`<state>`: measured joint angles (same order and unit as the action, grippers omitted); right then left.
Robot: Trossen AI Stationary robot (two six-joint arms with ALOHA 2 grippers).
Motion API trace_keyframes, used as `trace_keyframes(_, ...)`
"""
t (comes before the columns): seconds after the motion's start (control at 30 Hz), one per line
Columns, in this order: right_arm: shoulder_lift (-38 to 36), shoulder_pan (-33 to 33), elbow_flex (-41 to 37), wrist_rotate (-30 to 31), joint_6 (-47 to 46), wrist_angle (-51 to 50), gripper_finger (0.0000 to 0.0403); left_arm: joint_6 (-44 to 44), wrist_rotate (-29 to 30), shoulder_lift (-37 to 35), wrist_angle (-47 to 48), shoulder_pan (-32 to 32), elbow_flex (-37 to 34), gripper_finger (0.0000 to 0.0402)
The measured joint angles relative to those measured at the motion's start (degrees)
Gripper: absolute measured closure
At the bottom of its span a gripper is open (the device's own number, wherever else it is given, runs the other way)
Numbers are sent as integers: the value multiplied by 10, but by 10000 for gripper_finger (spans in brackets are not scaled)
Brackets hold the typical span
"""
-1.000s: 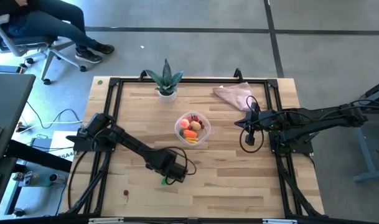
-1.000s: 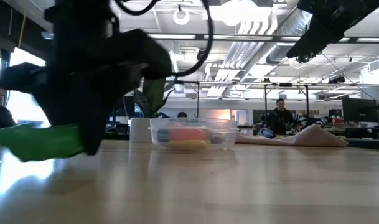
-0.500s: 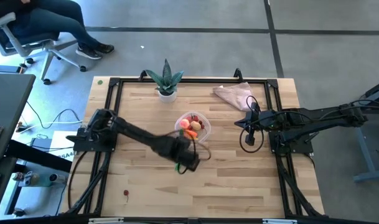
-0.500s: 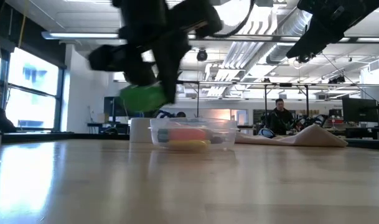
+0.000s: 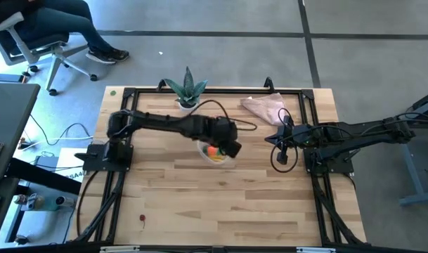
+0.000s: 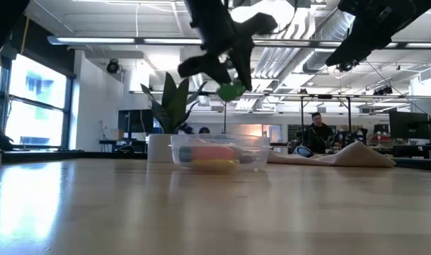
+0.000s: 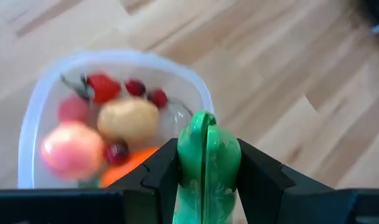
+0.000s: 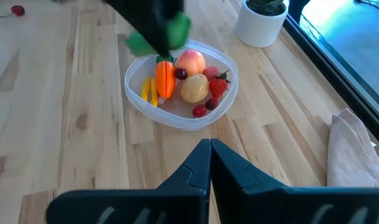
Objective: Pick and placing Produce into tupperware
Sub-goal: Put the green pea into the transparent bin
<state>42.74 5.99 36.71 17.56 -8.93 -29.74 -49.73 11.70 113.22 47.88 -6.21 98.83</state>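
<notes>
Gripping a green toy pepper (image 7: 205, 163) between its two dark fingers (image 7: 161, 171), the left gripper (image 5: 230, 145) hangs in the air directly above the small round clear plastic tupperware (image 8: 134, 87), the pepper raised clear of the rim. Inside the tupperware lie an orange carrot (image 8: 164, 78), a pink-orange peach (image 8: 190, 61), a beige potato (image 8: 193, 89), yellow pieces (image 8: 146, 91) and small red berries (image 8: 200, 111). The tupperware stands near the middle of the light wooden surface (image 5: 256, 204). Beyond it stand a spiky green plant in a white pot (image 5: 187, 92) and a pinkish-beige cloth (image 5: 265, 107). One small red berry (image 5: 142, 218) lies well apart near the surface's front left. The right gripper (image 5: 282, 157), fingers together and empty, waits to the tupperware's right.
</notes>
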Motion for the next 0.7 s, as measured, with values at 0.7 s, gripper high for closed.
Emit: trace_keyframes(0.7,0,0,0,0,0,0,402,45,-17,83,49,-46,-1,275)
